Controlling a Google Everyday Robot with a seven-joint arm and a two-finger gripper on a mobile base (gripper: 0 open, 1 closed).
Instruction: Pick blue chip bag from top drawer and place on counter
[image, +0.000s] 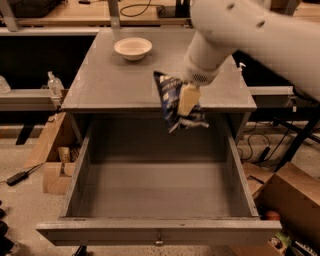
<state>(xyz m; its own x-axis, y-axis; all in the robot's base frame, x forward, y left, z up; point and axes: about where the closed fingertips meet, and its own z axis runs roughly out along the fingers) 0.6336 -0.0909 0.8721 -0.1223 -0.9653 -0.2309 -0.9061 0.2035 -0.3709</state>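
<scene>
The claw (188, 102) hangs in the air above the back of the top drawer (160, 227), right at the front edge of the grey tabletop (110, 82). It squeezes the blue chip bag (167, 92) tight. Only one pale finger (188, 97) shows in front of the bag; the other is likely hidden behind it. The bag dangles from the claw, up out of the drawer, and touches nothing else. The drawer is pulled wide open. The big white arm (250, 35) reaches in from the top right. A small white bowl (133, 48) sits near the back of the tabletop, well apart from the bag. The picking-up step looks done, and the carrying step is in hand. Next the claw should go further over the tabletop, stop short of the bowl, come down low, and then let the bag go
</scene>
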